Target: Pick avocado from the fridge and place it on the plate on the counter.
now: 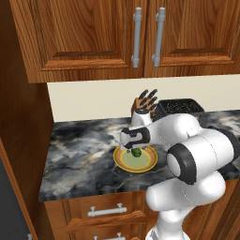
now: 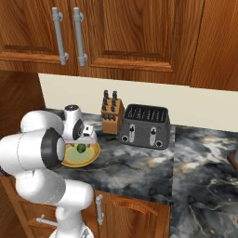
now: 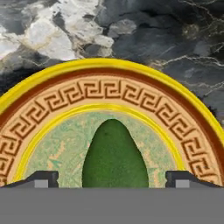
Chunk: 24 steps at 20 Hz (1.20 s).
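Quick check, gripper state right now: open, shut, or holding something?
Gripper: open, fingertips spread clear of the avocado on either side, which lies on the plate.

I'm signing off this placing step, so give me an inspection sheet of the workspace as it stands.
Surface: marbled counter, dark grey and white, over wooden drawers.
Job's things: avocado lies on the pale green centre of the plate.
Clutter: knife block and black toaster stand at the back wall, apart from the plate.
Grippers: pincer open, tips either side of the avocado with gaps, not gripping it.
Cables: nothing seen.
Surroundings: wooden wall cabinets with silver bar handles overhead.
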Available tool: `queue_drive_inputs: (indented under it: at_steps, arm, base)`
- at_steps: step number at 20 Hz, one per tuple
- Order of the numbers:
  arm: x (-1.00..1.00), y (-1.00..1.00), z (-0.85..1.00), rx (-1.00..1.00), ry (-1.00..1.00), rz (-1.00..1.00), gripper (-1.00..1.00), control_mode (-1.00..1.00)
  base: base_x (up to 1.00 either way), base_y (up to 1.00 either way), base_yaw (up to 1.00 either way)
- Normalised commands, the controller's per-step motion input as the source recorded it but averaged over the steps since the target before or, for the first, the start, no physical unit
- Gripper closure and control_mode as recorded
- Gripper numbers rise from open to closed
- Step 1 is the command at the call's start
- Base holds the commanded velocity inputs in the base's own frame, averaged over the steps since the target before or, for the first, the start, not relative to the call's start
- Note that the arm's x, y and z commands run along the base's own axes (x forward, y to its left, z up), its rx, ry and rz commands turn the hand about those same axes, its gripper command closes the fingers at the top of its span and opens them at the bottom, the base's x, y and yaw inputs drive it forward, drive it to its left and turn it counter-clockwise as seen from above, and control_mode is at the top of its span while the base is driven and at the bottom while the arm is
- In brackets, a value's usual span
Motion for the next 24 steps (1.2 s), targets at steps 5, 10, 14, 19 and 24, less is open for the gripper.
queue_drive_inputs:
  at_steps: [5,10,14,19,24]
  arm:
    - [-0.54,0.0,0.65,0.0,-0.03,-0.03,-1.0,-1.0]
    - [-0.77,-0.05,0.56,0.0,0.1,-0.04,-1.0,-1.0]
    - [-0.99,-0.11,0.31,0.0,0.14,-0.02,-1.0,-1.0]
    - [-0.94,-0.15,0.67,0.0,0.05,-0.02,-1.0,-1.0]
    - [-0.48,-0.45,0.23,-0.03,0.02,-0.07,-1.0,-1.0]
  base:
    - [0.0,0.0,0.0]
    - [0.0,0.0,0.0]
    - [0.0,0.0,0.0]
    - [0.0,0.0,0.0]
    - [0.0,0.0,0.0]
